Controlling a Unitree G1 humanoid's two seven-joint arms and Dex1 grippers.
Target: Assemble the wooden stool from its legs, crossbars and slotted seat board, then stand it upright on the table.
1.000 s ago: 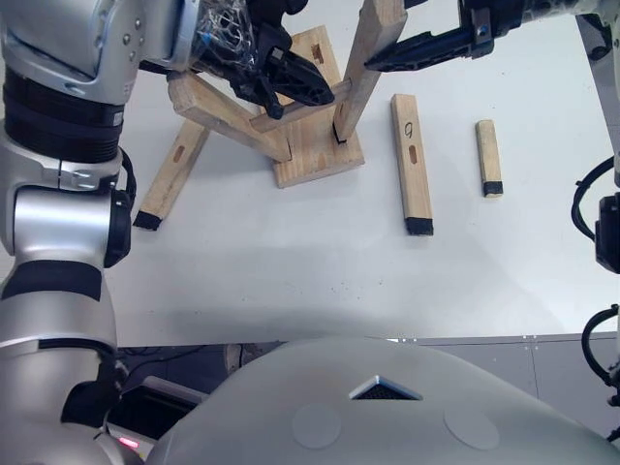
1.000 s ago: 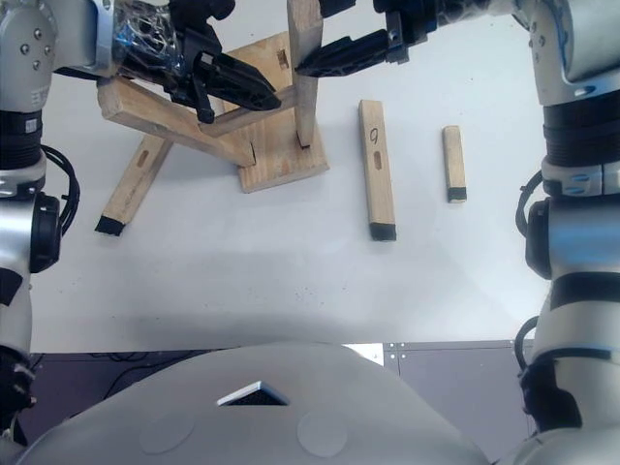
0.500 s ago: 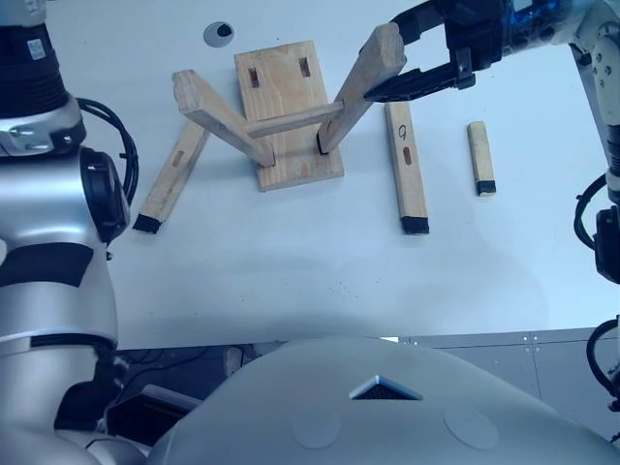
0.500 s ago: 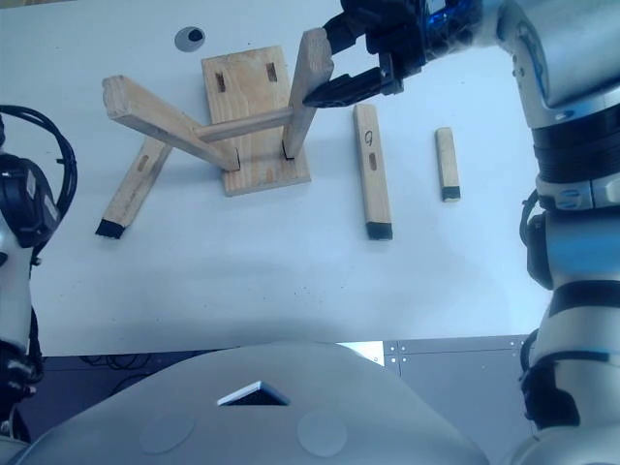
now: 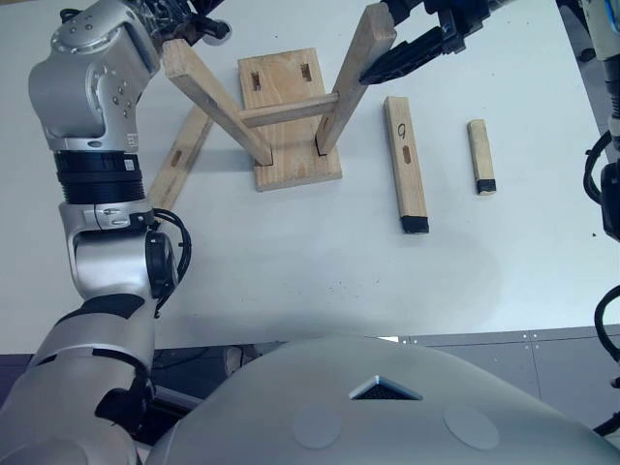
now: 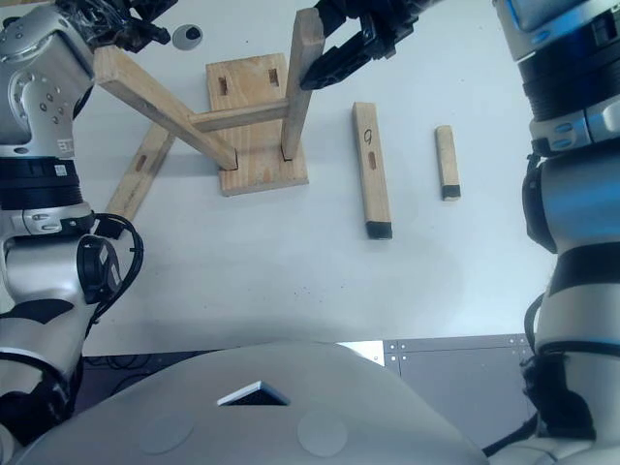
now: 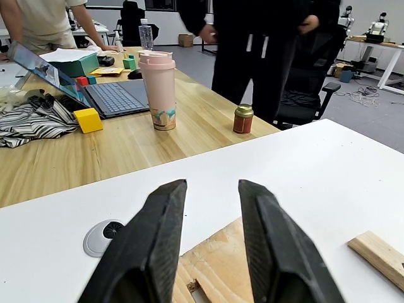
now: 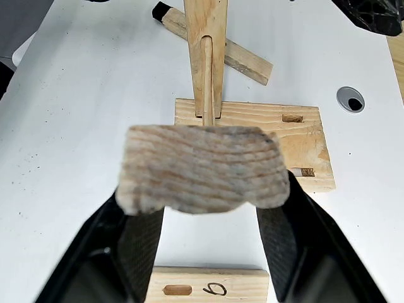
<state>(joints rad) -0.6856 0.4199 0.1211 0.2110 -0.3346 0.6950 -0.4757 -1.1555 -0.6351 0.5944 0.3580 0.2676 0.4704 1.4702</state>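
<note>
Currently my right claw (image 8: pixel 208 208) pinches the upright leg (image 5: pixel 349 87) slotted in the seat board (image 5: pixel 295 155) on the tabletop (image 5: pixel 291 252), left claw (image 7: pixel 211 189) spread, empty; next, I judge, fetch the loose leg (image 5: pixel 407 160).

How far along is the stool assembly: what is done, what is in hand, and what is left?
Done: a left leg and a right leg sit in the seat board, joined by a crossbar. In hand: the right gripper clamps the right leg; the left gripper is open. Left: the marked loose leg, the other loose leg, a short crossbar, two empty slots, then standing it upright.
</note>
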